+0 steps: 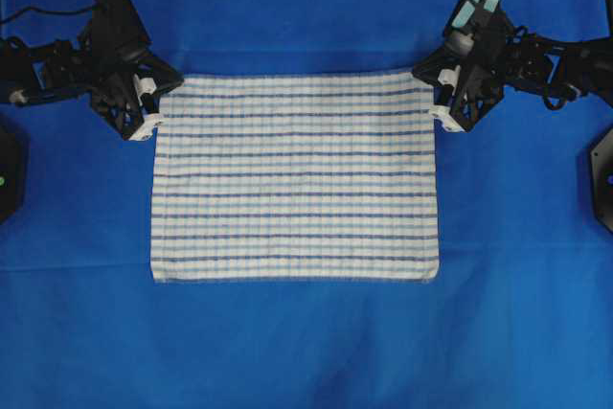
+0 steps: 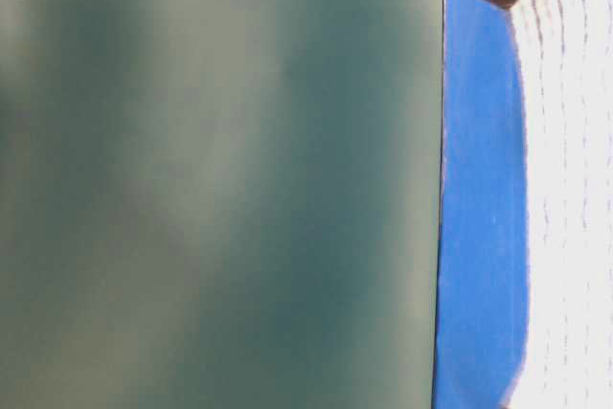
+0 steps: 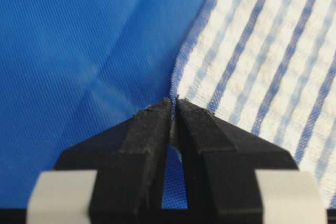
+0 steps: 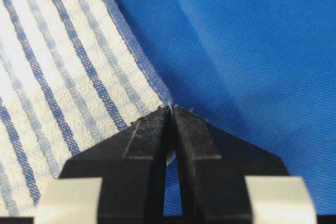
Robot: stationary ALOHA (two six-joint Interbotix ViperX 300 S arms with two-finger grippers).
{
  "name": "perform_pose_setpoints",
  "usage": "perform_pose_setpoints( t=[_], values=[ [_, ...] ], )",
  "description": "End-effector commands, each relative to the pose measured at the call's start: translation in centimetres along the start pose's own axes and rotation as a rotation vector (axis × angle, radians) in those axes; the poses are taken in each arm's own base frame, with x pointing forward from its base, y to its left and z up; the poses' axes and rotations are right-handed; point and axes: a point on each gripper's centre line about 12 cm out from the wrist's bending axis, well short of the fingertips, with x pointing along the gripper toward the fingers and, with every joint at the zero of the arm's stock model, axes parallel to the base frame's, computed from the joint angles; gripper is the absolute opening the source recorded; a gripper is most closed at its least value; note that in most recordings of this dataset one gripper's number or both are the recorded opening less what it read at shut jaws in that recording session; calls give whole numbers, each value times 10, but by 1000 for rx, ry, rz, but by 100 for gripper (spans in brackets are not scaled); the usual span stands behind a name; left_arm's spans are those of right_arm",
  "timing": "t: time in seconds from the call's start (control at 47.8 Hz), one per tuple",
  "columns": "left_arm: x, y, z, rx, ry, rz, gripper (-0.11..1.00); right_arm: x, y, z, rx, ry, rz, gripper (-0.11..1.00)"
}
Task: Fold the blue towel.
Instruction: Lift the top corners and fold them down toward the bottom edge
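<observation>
- White woven cloth with thin dark-blue and pale-blue stripes, the blue towel lies spread flat as one rectangle in the middle of the blue sheet, long sides running left to right in the overhead view.
- One left gripper sits at the towel's far left corner. Its two black fingers are pressed together, with a sliver of the towel's edge caught between the tips.
- One right gripper sits at the far right corner, fingers likewise closed tight on the very corner of the cloth.
- Both arms reach in from the outer edges of the overhead view, angled inward and down toward the towel, mirror images of each other; the left arm is cut off at the left border, the right arm at the right border.
- Table-level view is turned on its side and mostly filled by a blurred grey-green backdrop; only a strip of sheet, a washed-out part of the towel and a dark gripper part cut off at the top edge show there, and which gripper it is cannot be told.
</observation>
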Motion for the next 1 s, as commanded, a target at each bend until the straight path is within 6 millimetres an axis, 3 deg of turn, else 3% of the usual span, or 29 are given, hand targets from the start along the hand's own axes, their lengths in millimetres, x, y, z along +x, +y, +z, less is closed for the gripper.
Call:
perform_pose_setpoints(
  t=[0.0, 0.335, 0.523, 0.774, 0.983],
  values=[
    [-7, 0, 15, 11, -54, -1, 3, -6, 0, 12, 5, -45, 0, 5],
    [-13, -3, 14, 12, -50, -8, 3, -8, 1, 16, 5, -58, 5, 5],
    [-19, -16, 13, 34, -35, -48, 3, -17, 13, 16, -9, -62, 36, 5],
    [-38, -49, 4, 77, -40, -154, 3, -38, 45, 13, -24, -36, 121, 5],
    [-54, -81, -13, 107, 2, -265, 3, -57, 86, 5, -77, -11, 243, 5]
  ],
)
